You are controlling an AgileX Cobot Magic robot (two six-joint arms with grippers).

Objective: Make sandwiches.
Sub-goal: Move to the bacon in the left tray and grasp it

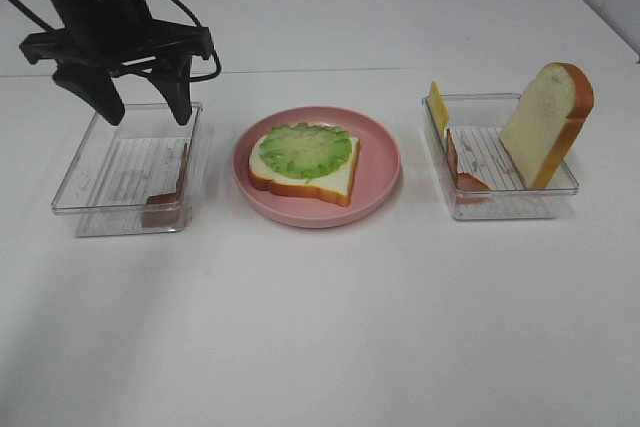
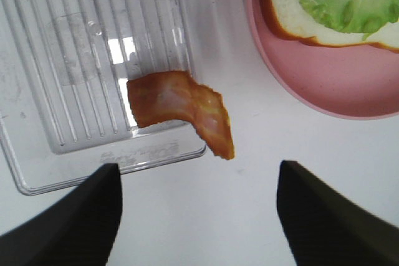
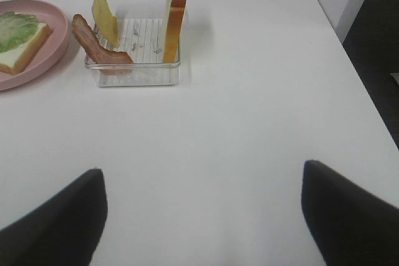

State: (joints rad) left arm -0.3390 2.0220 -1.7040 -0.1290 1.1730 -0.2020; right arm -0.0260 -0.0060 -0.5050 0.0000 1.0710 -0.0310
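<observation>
On the round pink plate [image 1: 378,175] lies one bread slice [image 1: 335,179] topped with a green lettuce leaf [image 1: 305,150]. My left gripper [image 1: 145,112] hangs open above the left clear tray [image 1: 100,219]. That tray holds a bacon strip [image 1: 168,199] leaning over its near right corner. In the left wrist view the bacon strip [image 2: 181,107] lies just ahead of the open gripper [image 2: 199,216], untouched. The right tray [image 1: 500,207] holds an upright bread slice [image 1: 548,122], a yellow cheese slice [image 1: 437,107] and another bacon strip [image 1: 465,162]. My right gripper [image 3: 202,216] is open over bare table.
The white table [image 1: 320,327] spreads wide in front of the plate and trays. In the right wrist view the right tray [image 3: 140,74] with bread [image 3: 174,14], cheese [image 3: 105,22] and bacon [image 3: 96,47] stands far ahead, the plate [image 3: 53,51] beside it.
</observation>
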